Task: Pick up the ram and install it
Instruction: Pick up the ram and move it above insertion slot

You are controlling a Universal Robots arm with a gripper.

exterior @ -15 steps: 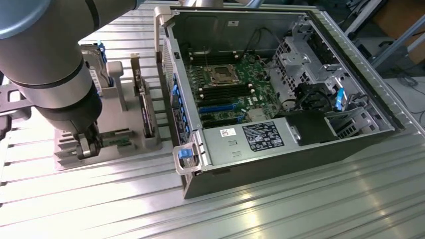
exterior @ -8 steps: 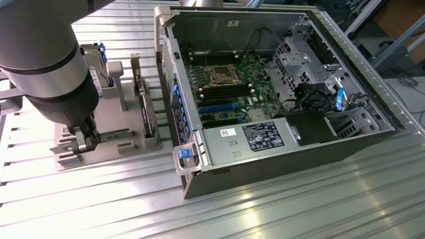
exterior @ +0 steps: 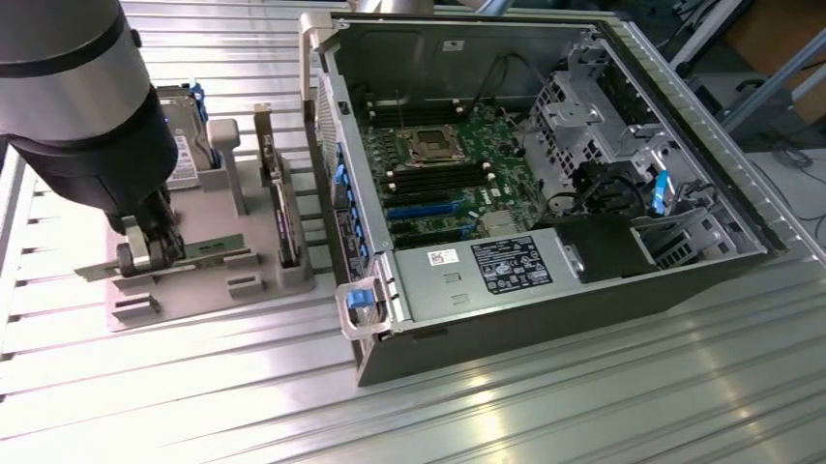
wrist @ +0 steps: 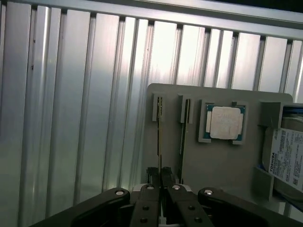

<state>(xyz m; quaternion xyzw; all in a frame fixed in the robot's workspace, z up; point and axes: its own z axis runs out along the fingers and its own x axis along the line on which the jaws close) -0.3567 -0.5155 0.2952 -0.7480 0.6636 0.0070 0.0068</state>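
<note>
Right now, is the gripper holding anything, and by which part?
The thin green ram stick, pinched across its upper long edge by the gripper, apparently near mid-length; it is held above the grey holder tray.

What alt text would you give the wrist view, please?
The gripper is shut on the ram, which is held edge-on above a grey holder. Beside it are a second stick, a processor and a hard drive, on a ribbed metal table.

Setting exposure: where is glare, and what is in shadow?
Exterior view: glare washes out the table beside the arm; the case interior is dim. Wrist view: bright streaks on the table; the gripper, shut on the ram, is dark.
</note>
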